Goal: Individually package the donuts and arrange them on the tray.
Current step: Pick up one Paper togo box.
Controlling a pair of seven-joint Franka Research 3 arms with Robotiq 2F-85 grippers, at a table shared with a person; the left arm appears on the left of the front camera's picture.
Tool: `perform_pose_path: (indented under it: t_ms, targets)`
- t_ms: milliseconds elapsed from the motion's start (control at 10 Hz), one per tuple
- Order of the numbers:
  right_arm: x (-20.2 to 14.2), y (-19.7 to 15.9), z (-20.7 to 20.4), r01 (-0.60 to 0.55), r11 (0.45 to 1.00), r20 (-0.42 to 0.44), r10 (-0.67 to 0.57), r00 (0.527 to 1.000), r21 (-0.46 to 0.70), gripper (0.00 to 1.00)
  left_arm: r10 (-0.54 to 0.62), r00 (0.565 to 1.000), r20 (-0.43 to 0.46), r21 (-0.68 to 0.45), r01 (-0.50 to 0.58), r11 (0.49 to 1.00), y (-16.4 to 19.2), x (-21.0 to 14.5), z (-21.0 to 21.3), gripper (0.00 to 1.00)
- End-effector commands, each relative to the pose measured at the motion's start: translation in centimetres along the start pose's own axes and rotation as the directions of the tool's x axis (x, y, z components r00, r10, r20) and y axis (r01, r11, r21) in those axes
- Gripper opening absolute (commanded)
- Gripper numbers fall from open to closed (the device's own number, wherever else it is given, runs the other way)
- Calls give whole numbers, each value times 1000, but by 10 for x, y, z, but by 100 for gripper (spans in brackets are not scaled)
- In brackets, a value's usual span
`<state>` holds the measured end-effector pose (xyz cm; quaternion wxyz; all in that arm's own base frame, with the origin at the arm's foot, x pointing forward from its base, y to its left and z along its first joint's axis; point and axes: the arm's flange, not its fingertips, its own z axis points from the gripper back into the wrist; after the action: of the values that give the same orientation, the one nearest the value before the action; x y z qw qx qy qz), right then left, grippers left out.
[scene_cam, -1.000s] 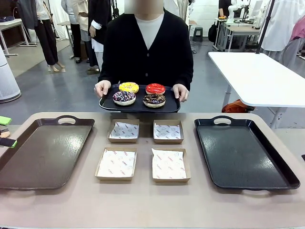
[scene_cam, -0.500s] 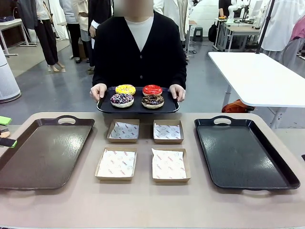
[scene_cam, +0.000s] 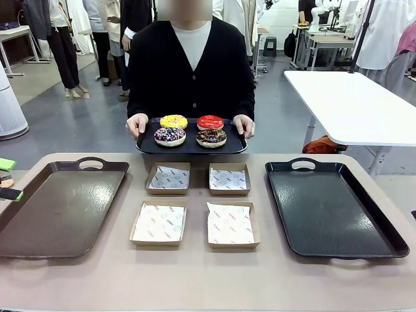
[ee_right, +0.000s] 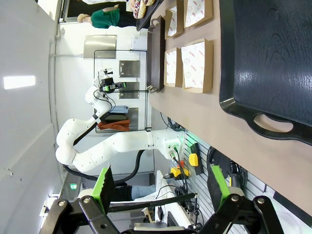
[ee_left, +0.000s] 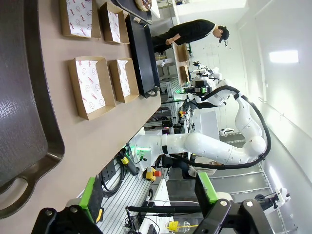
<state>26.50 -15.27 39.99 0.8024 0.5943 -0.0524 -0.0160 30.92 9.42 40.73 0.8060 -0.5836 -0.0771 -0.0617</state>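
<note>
While left tool (ee_left: 147, 192) and right tool (ee_right: 161, 184) gape open, 4 glossy ring donuts (scene_cam: 169, 135) fill a smooth black tray (scene_cam: 192, 149).

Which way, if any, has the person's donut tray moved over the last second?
No, barely: the small tray with the donuts hangs nearly where it was beyond the far boxes, after a slight wobble left and back.

Vs 1 s ago, by person (scene_cam: 190, 71): lowered small black tray (scene_cam: 192, 149) w/ donuts (scene_cam: 169, 135) slightly, swung it a bit to pic left, then approx. halfway right again. Also shifted a little to pic left.
</note>
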Motion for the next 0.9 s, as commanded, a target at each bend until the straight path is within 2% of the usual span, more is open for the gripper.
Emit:
perform_pose_path:
  t_ms: [0,800]
  targets:
    - [1,0,-1,-2,1000,1,2,1000,-1,100,-5,1000,-1,-12,5,1000,-1,0,-1,100]
    - [1,0,-1,-2,1000,1,2,1000,-1,100,-5,1000,-1,-12,5,1000,-1,0,-1,100]
